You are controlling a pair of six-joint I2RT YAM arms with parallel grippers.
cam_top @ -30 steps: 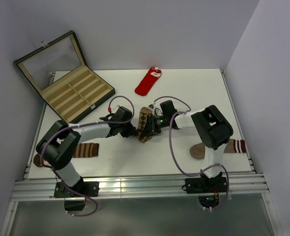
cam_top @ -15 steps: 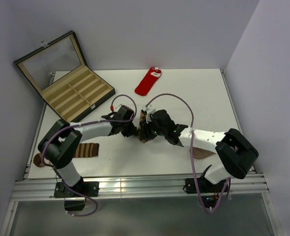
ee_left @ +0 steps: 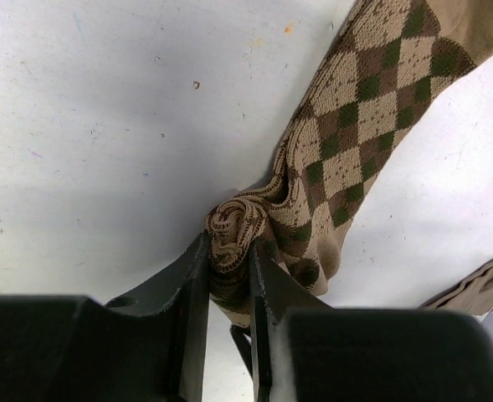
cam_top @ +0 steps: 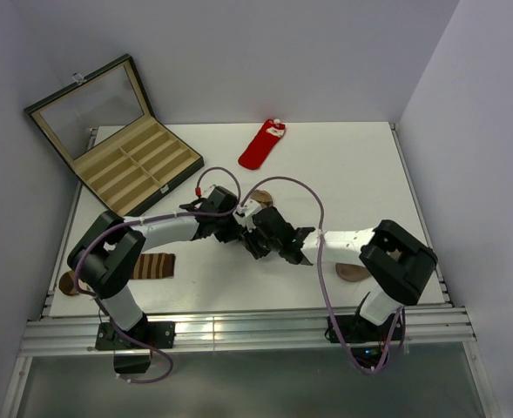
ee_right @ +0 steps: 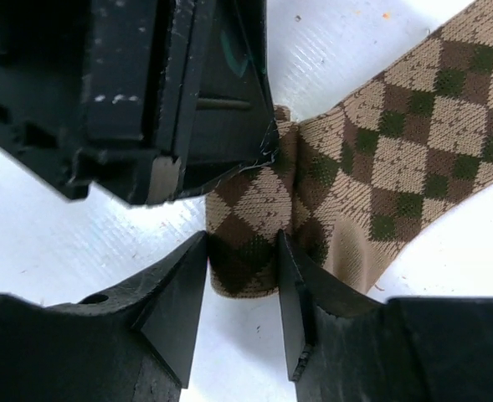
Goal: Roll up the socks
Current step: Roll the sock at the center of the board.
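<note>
Both arms meet at the middle of the white tabletop (cam_top: 352, 174), over the argyle sock (ee_left: 355, 126). The left gripper (ee_left: 228, 251) is squeezed nearly closed on a tight, bunched curl at one end of that sock, the fabric wadded between its two fingers. The right gripper (ee_right: 242, 251) faces it from just beside, its jaws narrowed onto a fold of the same diamond-patterned cloth, with the other gripper's black body almost touching its fingertips. The rest of the argyle sock lies flat on the tabletop, stretching away from the pinch toward the back.

The red sock (cam_top: 262, 145) lies flat near the far edge, well apart from both grippers. An open compartment case (cam_top: 138, 165) sits at the back left, a striped sock (cam_top: 154, 266) lies near the left arm, and a tan sock (cam_top: 354, 272) near the right.
</note>
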